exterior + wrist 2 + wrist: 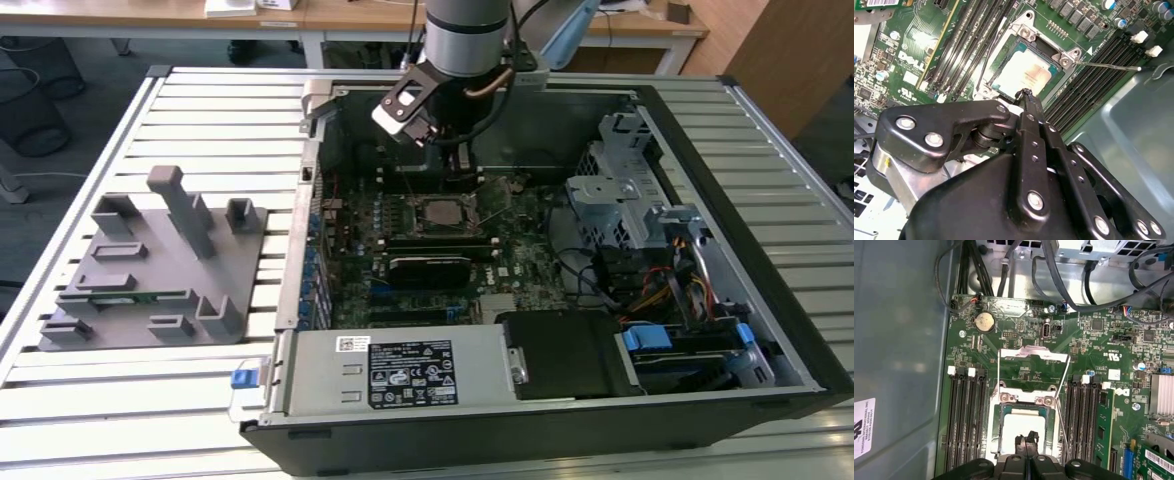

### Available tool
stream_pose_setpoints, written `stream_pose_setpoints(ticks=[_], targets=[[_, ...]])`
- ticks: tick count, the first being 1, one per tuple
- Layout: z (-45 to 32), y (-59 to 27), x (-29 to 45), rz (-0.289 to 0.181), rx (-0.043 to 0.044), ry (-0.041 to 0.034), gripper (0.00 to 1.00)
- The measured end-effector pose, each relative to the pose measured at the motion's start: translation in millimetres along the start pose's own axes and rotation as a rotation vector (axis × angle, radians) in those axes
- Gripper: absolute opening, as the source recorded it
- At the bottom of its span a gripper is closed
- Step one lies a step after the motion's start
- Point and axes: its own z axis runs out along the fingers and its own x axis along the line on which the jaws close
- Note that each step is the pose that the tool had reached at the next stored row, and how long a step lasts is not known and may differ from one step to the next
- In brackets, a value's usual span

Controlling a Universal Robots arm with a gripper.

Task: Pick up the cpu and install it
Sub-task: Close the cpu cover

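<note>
While your gripper (1026, 95) hangs with tips pressed together, holding nothing, the cpu (1024, 75) lies in its socket (1069, 57), at 6 o'clock from the gripper in the exterior view. Bump down and the tips could scratch or tilt it, bending pins.

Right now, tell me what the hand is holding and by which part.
Nothing. The hand is shut and empty, its tips over the cpu, which lies flat in the open socket.
</note>
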Motion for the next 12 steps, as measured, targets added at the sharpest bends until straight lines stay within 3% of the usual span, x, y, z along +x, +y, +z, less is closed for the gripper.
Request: stream_pose_setpoints(ticks=[12], targets=[[-12.8,0.3,0.0,0.000,-0.0002,0.0002,0.11]])
